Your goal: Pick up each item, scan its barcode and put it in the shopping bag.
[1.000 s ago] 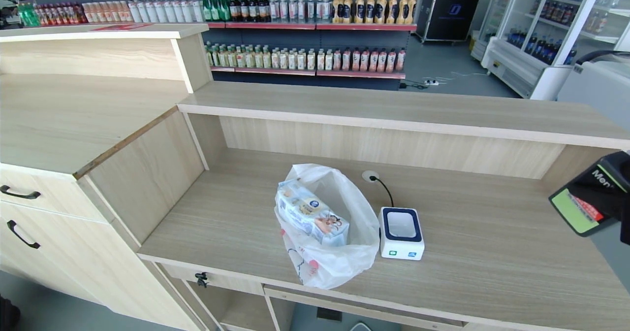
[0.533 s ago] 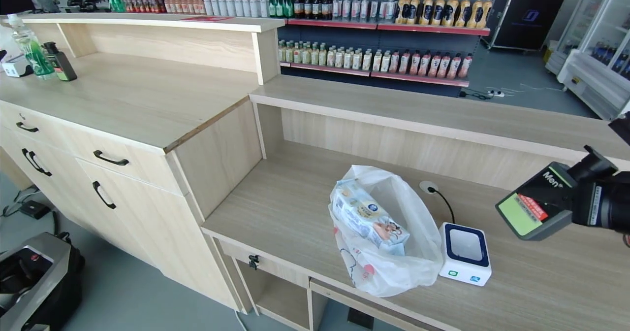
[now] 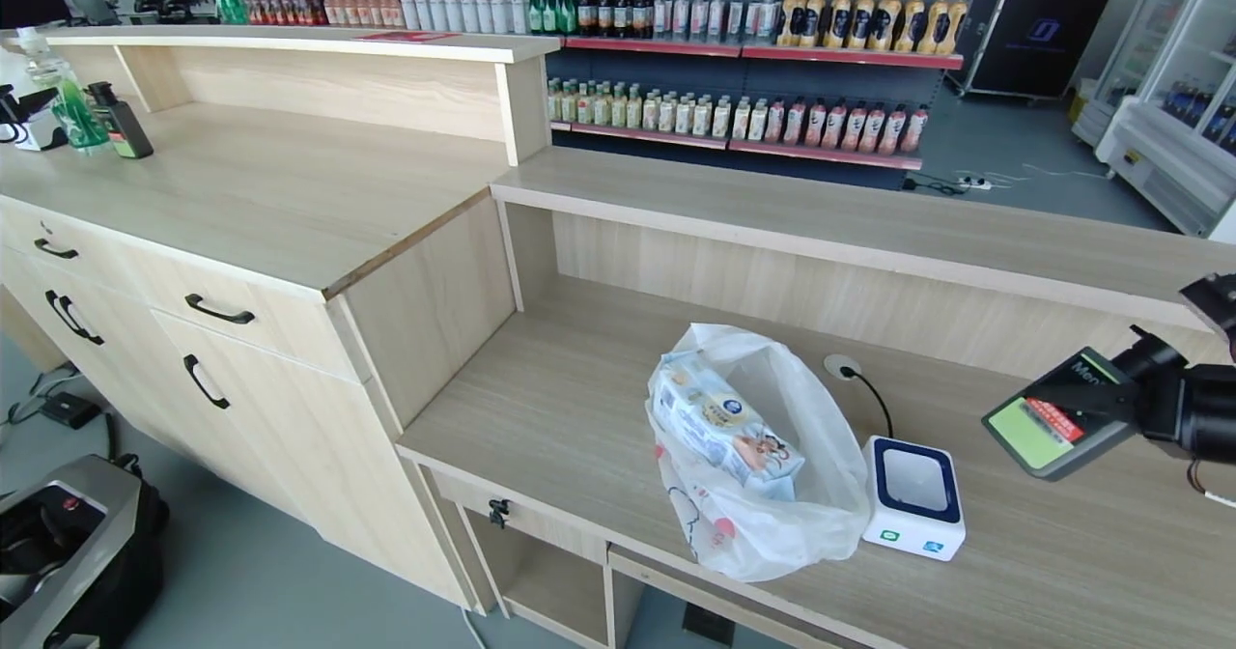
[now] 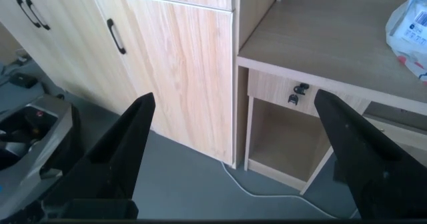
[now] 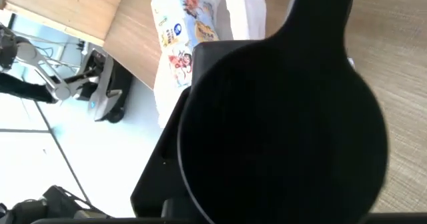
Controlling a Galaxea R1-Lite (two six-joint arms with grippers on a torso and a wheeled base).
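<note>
Counter [image 3: 579, 417]: shopping bag [image 3: 772, 543] holds one pack [image 3: 719, 427]; scanner [image 3: 913, 497] just beside
Right gripper [image 3: 1110, 403]: clamped on dark bottle [image 3: 1038, 432], near scanner; scan, bagging not yet done
Left gripper [image 4: 233, 104]: spread, empty

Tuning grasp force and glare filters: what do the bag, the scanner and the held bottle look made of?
Bag: thin translucent white plastic film; it is crinkled and the pack inside shows through.
Scanner: hard white plastic shell, smooth, with a glossy window, likely glass or clear plastic.
Bottle: dark rigid plastic by the look, fairly matte, green-labelled.
</note>
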